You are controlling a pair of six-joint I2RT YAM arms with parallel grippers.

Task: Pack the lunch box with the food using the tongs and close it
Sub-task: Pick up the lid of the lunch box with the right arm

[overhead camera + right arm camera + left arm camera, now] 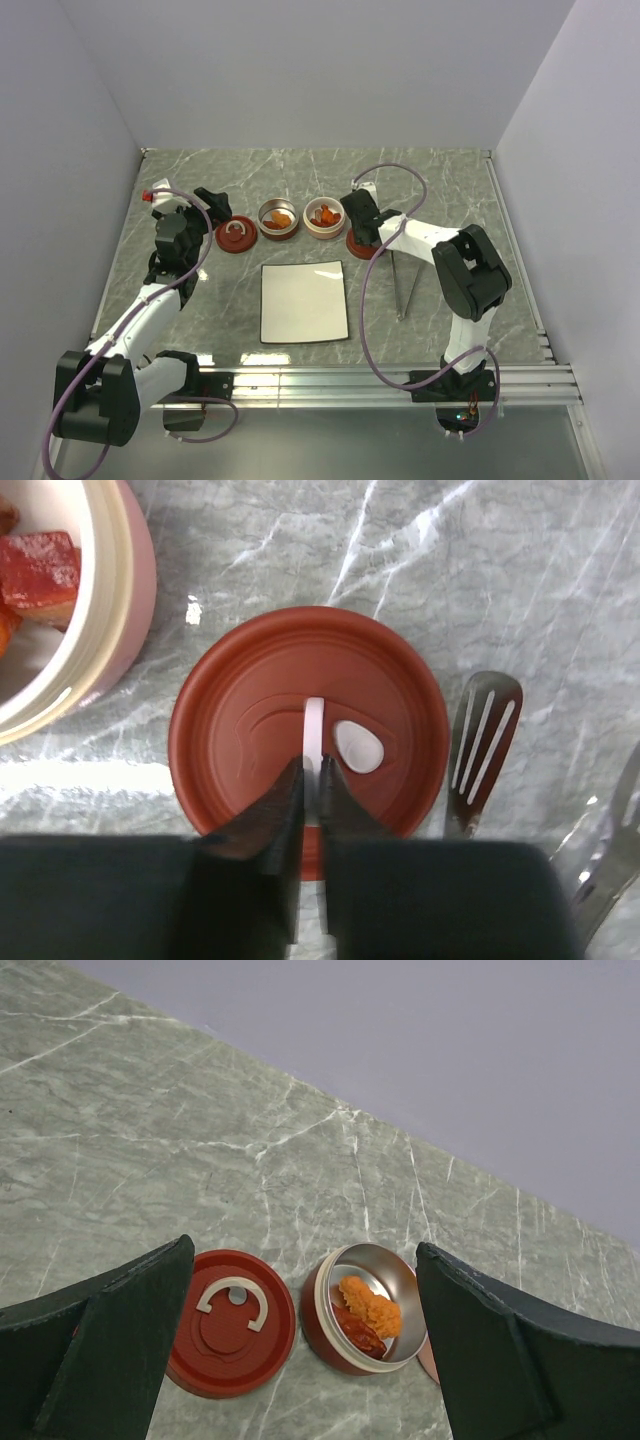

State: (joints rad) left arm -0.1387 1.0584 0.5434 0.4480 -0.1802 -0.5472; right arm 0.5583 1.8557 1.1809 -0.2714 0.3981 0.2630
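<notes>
While the right hand [312,785] pinches the white handle [314,725] of the red lid [240,750], the tongs [487,742] lie just beside it.

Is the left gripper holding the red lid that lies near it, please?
No, the left gripper stands wide open above the table, and the red lid lies flat on it, ungripped.

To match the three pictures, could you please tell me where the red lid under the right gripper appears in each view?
Top external: the red lid sits right of both bowls, partly under the right gripper.
Left wrist: not in it; that is the other red lid.
Right wrist: picture centre, white handle pinched.
Shared landmark (top, right wrist): the cream-rimmed bowl just left of it.
</notes>
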